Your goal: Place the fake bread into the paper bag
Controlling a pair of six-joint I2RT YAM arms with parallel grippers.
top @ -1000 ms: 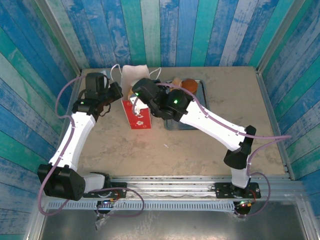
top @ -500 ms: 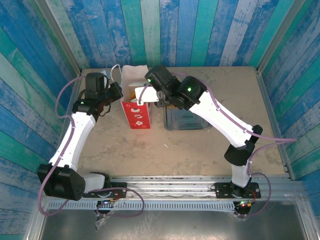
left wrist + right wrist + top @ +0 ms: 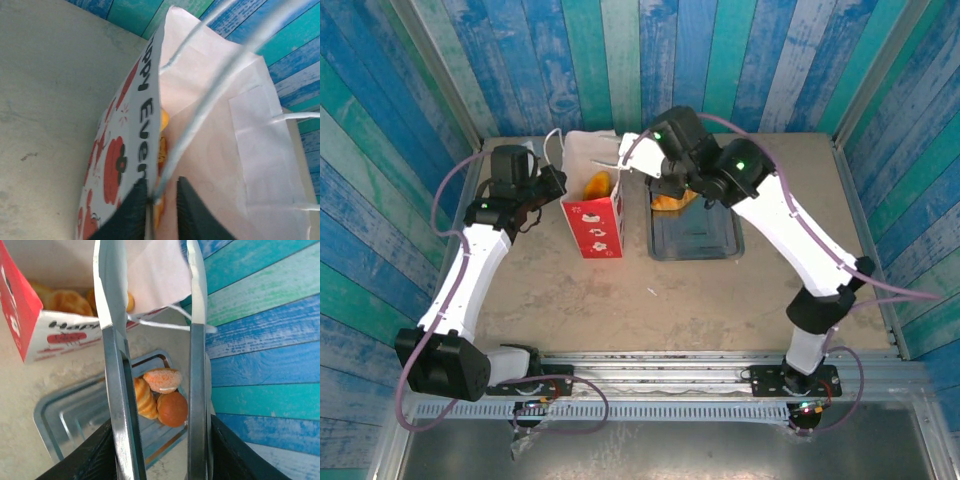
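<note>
Swung off the paper bag [image 3: 592, 225] since a second ago, my right hand [image 3: 665, 182] now hangs over the far end of the grey metal tray [image 3: 698, 243], upper middle of the overhead view. My left arm has kept its place at the bag's left side. The right hand is clamped on the metal tongs [image 3: 118, 370], whose two blades stand apart with nothing between them. Past the blades in the right wrist view, three pieces of fake bread [image 3: 161, 395] lie bunched in a corner of the tray, touching each other: a ridged roll, an orange piece with a pale face and a round brown bun. More fake bread lies inside the bag, which stands upright on the bench [image 3: 620, 300] just left of the tray, mouth open. My left hand [image 3: 162, 197] sits at the bag's rim. Its dark fingers [image 3: 127, 217] stand slightly apart, with the printed wall and a white cord handle [image 3: 229, 95] between them. I cannot tell whether they pinch the paper.
</note>
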